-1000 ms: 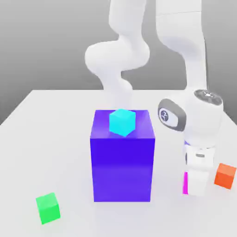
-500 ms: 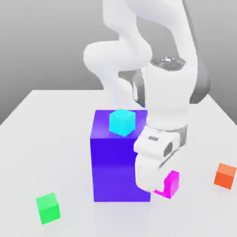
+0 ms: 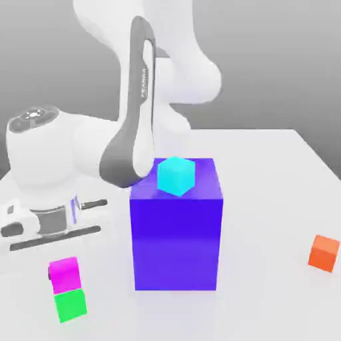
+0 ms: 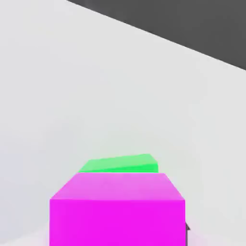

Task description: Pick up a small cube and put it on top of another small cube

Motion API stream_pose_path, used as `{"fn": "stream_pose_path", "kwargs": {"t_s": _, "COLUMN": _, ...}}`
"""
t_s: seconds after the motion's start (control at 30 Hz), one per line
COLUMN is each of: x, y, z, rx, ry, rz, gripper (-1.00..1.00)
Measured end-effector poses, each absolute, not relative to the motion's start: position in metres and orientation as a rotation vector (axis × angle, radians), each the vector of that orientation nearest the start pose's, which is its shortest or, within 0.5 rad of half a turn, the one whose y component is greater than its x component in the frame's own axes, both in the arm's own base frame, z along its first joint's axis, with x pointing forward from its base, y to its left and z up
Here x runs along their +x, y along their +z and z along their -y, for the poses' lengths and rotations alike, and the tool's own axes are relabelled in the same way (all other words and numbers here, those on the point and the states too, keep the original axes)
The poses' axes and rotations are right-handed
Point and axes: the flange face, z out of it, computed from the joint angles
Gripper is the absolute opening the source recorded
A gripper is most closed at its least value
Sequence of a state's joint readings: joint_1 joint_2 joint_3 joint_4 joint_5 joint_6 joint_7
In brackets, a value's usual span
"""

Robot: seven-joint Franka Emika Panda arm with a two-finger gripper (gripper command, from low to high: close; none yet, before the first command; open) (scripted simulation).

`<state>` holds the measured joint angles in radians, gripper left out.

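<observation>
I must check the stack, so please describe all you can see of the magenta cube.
The magenta cube is small, plain and matte, with flat, unmarked faces. It stands upright directly over the green cube, apparently resting on it, slightly offset, near the exterior view's lower left. In the hand view it partly covers the green one.

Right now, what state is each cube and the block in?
Magenta cube: sitting on the green cube, slightly offset.
Green cube: on the table, under the magenta one.
Cyan cube: resting on top of the blue block.
Blue block: upright on the table.
Orange cube: alone on the table at the exterior view's right.
</observation>
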<state>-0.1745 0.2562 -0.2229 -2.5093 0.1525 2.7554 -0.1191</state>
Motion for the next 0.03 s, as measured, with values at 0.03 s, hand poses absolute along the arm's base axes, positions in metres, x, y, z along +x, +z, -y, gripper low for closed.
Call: {"fn": "stream_pose_path", "kwargs": {"t_s": 0.03, "x": 0.4245, "y": 0.1863, "z": 0.1904, "rx": -3.074, "ry": 0.0, "rz": -0.643, "gripper": 1.0}}
